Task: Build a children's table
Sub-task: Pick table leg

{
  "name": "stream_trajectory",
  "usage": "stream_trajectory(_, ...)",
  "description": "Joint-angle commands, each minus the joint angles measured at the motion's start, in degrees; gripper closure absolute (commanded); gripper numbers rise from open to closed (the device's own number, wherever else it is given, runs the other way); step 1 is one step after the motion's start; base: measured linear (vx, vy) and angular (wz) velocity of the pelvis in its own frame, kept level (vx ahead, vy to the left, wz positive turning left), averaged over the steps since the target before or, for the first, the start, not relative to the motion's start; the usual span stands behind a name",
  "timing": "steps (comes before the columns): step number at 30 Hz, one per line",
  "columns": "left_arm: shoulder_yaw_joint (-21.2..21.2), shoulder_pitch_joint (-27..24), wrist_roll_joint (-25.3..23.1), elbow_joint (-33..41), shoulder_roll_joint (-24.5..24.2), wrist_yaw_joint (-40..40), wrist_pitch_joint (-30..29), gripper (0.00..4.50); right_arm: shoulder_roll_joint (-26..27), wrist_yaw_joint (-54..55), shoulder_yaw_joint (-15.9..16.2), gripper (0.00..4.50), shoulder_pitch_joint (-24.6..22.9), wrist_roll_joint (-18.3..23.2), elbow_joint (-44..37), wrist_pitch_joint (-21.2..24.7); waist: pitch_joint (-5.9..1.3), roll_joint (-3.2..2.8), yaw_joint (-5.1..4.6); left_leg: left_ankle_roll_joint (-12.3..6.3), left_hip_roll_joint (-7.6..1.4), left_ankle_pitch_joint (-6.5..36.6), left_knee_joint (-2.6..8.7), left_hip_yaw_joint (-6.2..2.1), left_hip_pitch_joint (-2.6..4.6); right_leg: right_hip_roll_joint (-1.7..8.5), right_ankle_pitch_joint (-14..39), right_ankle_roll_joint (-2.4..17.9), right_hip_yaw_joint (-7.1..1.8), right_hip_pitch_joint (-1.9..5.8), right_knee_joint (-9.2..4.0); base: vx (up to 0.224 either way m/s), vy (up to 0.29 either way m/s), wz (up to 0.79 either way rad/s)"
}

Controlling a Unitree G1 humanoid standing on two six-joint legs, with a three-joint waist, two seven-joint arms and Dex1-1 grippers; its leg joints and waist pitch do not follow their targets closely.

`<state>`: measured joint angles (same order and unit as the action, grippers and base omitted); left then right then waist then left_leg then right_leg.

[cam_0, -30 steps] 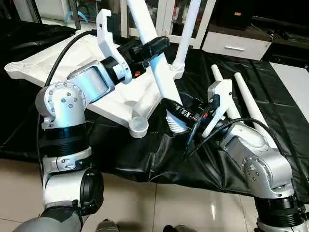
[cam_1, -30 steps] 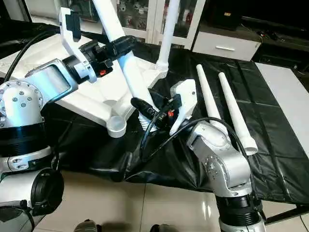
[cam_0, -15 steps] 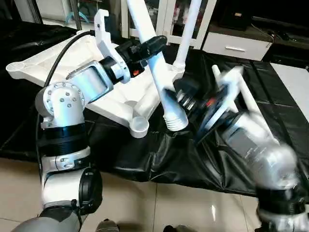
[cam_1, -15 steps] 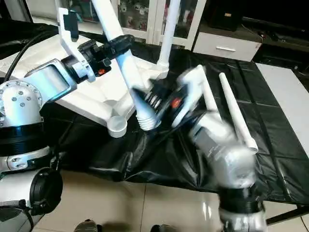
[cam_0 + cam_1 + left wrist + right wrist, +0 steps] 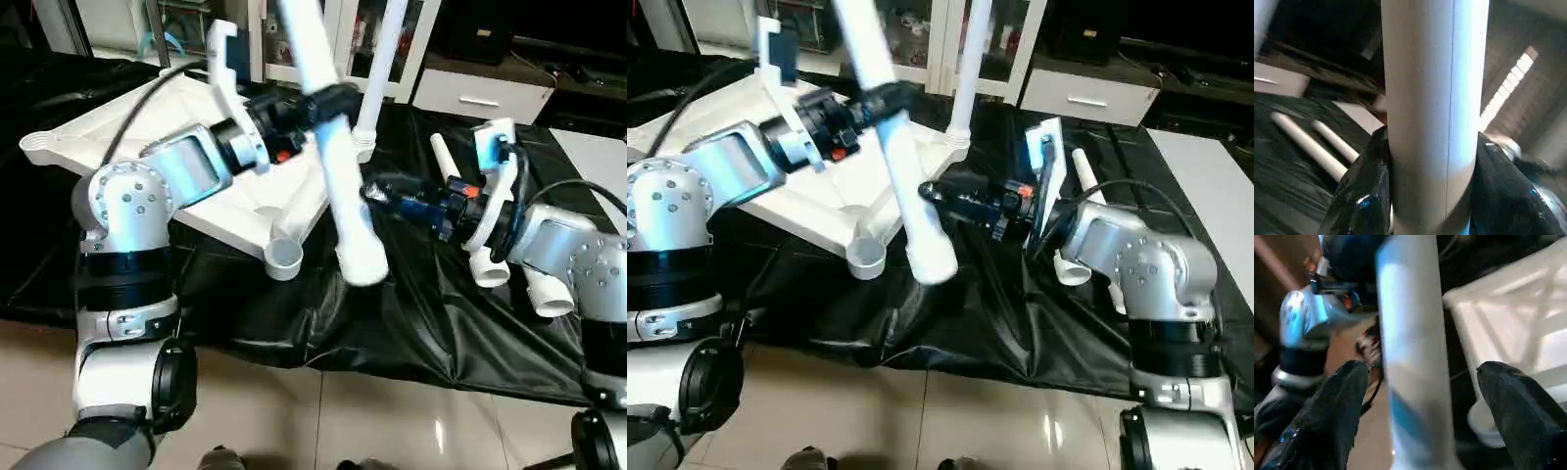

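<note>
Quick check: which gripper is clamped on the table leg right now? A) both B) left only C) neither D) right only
B: the left gripper is closed around the leg, while the right gripper sits open beside it, fingers apart from the tube.

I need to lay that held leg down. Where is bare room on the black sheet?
Bare black sheet lies along its front edge, below the tabletop corner socket and the two loose legs. It is crowded between the held leg and the right gripper.

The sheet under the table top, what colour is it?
Black, glossy sheet; clearest in the left eye view.
</note>
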<state>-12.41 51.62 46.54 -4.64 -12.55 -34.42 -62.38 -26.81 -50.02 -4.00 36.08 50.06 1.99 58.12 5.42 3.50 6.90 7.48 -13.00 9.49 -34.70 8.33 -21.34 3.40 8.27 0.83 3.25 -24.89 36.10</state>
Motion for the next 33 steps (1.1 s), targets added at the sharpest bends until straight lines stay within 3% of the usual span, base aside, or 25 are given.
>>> stream_trajectory(1,2.5,-0.1,1.1,2.2,-0.3,-3.3,-0.9,2.69,-0.6,-1.6,1.0,0.64,0.8,0.2,0.3,0.8,-5.86,-0.84,0.48,0.66,0.97,9.4,3.23,1.3,0.08,2.86,14.6,9.9,-1.59,4.49,-4.33,0.0,0.0,0.0)
stream_trajectory(3,5.3,-0.2,-0.4,2.3,-1.6,-5.5,0.4,2.7,-1.1,-2.9,3.0,0.64,1.3,-2.0,-0.1,0.0,-5.86,-0.44,0.69,0.72,0.94,8.9,3.26,1.28,0.0,2.84,14.1,9.7,-1.54,4.53,-4.27,0.0,0.0,0.0)
stream_trajectory(4,5.3,-0.2,-0.4,2.3,-1.6,-5.5,0.4,2.7,-1.1,-2.9,3.0,0.64,1.3,-2.0,-0.1,0.0,-5.86,-0.61,0.81,0.86,0.9,8.9,3.32,1.23,0.05,2.86,14.3,9.6,-1.54,4.52,-4.16,0.0,0.0,0.0)
stream_trajectory(5,7.3,0.3,-1.8,1.9,-2.6,-6.8,1.6,2.7,-1.5,-2.8,4.8,0.64,1.8,-4.0,-0.6,-1.3,-5.79,-0.4,0.93,0.92,0.84,9.2,3.31,1.28,0.14,2.95,15.3,9.0,-1.55,4.39,-4.39,0.0,0.0,0.0)
stream_trajectory(11,10.8,2.0,-4.7,0.2,-4.7,-10.3,4.4,2.7,-2.3,-2.7,8.1,0.64,2.0,-6.1,-2.8,-1.4,-5.82,-0.66,1.37,1.51,0.87,8.5,3.38,1.27,0.12,2.92,15.2,8.1,-1.7,4.4,-4.22,0.0,0.0,0.0)
stream_trajectory(13,11.4,2.2,-5.0,-0.1,-5.0,-11.0,4.8,2.7,-2.9,-3.3,9.2,0.64,1.8,-6.8,-3.2,-1.1,-5.7,-0.89,1.36,1.78,0.82,9.1,3.43,1.22,0.14,2.9,15.0,8.3,-1.68,4.27,-4.15,0.0,0.0,0.0)
stream_trajectory(22,13.5,2.6,-6.3,-1.4,-5.6,-13.6,6.7,2.7,-4.0,-4.5,12.7,0.64,1.0,-9.2,-4.5,-1.4,-5.69,-0.72,1.35,1.69,0.94,8.9,3.37,1.26,-0.03,2.92,14.5,8.6,-1.72,4.47,-4.12,0.0,0.0,0.0)
stream_trajectory(29,13.7,2.8,-6.5,-1.5,-5.5,-14.1,6.9,2.7,-4.0,-5.0,14.2,1.29,0.9,-10.2,-4.5,-1.7,-5.7,-0.77,1.31,1.88,0.83,9.7,3.34,1.22,0.07,2.95,15.0,8.8,-1.7,4.39,-4.13,0.0,0.0,0.0)
stream_trajectory(33,13.7,2.9,-6.6,-1.6,-5.4,-14.4,7.2,2.7,-3.8,-5.2,15.3,1.32,0.7,-11.3,-4.5,-2.2,-5.73,-0.76,1.34,1.85,0.8,9.4,3.35,1.18,0.09,2.94,14.2,9.0,-1.69,4.41,-4.0,0.0,0.0,0.0)
